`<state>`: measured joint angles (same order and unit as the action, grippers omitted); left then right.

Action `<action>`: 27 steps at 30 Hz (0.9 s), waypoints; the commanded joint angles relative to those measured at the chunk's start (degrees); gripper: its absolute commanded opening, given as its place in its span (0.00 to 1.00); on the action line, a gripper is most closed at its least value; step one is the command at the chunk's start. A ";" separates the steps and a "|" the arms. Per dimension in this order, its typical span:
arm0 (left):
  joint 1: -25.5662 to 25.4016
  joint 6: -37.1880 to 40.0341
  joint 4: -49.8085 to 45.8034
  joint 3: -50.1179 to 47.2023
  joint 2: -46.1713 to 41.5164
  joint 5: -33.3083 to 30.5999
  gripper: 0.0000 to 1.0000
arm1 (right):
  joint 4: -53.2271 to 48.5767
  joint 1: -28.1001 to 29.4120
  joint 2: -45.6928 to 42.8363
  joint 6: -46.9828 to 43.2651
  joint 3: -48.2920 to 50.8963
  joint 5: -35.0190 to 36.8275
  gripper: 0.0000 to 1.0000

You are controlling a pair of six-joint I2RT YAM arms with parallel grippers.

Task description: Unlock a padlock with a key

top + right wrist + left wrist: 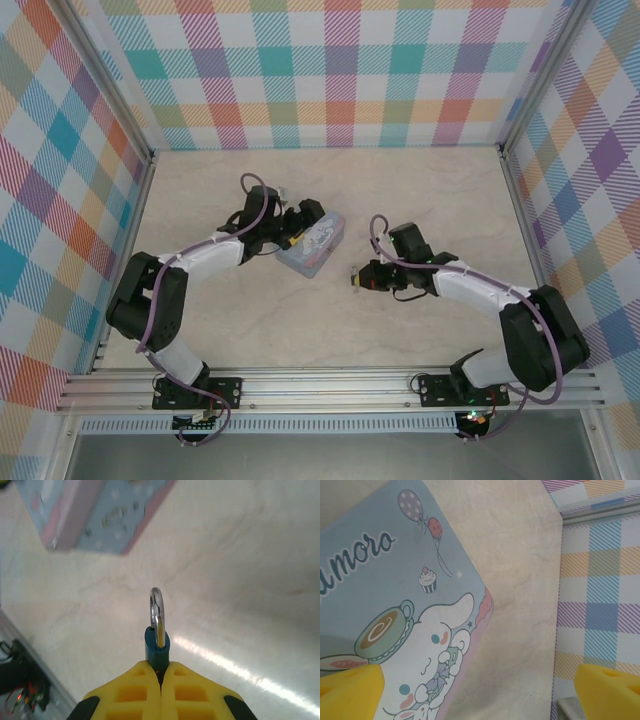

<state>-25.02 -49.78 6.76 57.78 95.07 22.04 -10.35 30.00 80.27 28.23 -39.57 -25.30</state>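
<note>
Right now the right gripper [161,674] has its two yellow fingers pressed together on the teal-blue body of the padlock [157,647]. The padlock sticks out just past the fingertips, and its thin silvery shackle points straight ahead, edge-on to the wrist camera. Beyond it lies the pale marbled table [240,580]. A pale blue tin [95,515] sits ahead of this gripper and off to its left, well apart from the padlock. The left gripper [480,695] hangs over that tin with its jaws spread wide and nothing between them. The tin's cartoon lid lies beneath the left-hand fingertip [350,692]; whether that finger touches the lid I cannot tell. The other fingertip shows against the checkered wall cloth, past the table's edge.
</note>
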 commanded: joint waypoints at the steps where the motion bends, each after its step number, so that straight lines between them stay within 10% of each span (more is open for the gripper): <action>1: 1.24 4.27 -9.12 2.44 1.33 0.46 0.98 | -0.60 1.55 3.52 0.66 -0.09 -8.91 0.03; 12: 3.44 5.48 -9.49 -1.67 -11.15 -3.05 1.00 | -3.15 2.61 10.72 1.43 -1.75 -5.78 0.09; 27: 11.74 8.94 -19.82 -7.23 -25.21 -10.78 1.00 | -10.23 -0.83 -0.03 -2.04 -3.03 7.87 0.47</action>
<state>-14.83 -43.42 -9.17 51.24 73.19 14.83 -17.32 30.33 84.58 28.58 -40.60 -22.24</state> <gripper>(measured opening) 0.999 0.460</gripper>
